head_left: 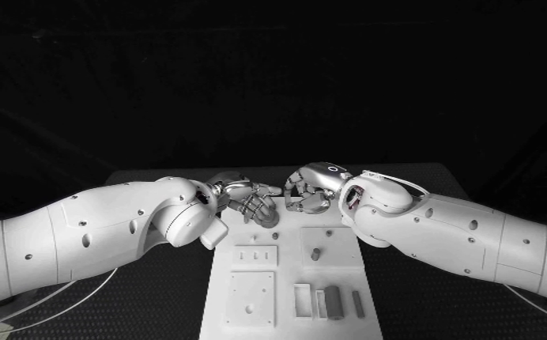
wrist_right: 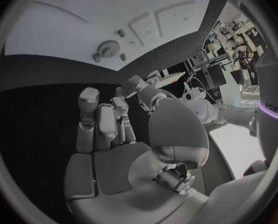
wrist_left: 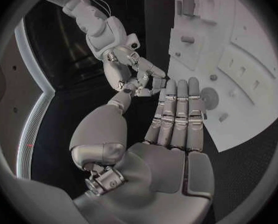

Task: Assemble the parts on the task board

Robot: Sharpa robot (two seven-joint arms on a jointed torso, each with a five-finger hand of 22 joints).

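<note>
- Both my hands are up at the far end of the flat white rectangular task board (head_left: pixel 285 292), which lies down the middle of the black counter (head_left: pixel 422 292). My guess is they're parked there because that's where the next bit of work is.
- My left silver hand (head_left: pixel 245 198) has its fingers (wrist_left: pixel 176 109) stretched out straight and side by side, tips hanging over the board's far end. Nothing in it, so it's basically flat and open.
- Just past those fingertips on the board there's a small round grey toothed disc, a gear by the look of it (wrist_left: pixel 208 98), with a couple of little grey pegs (wrist_left: pixel 223 117) near it. I'd say the left hand is lined up to go for that gear, but that's a judgement call.
- My right silver hand (head_left: pixel 314 186) is beside the left one, the two nearly meeting. Its fingers (wrist_right: pixel 98 119) are curled partway in, and I honestly can't tell if anything small is pinched in there.
- The rest of the parts sit nearer to me on the board: a short grey upright peg (head_left: pixel 316 255) on a raised square plate, and a thick grey block and a slim grey bar (head_left: pixel 333 302) standing together near the close end.
- Assembly looks barely started: most pieces are loose and unseated.
</note>
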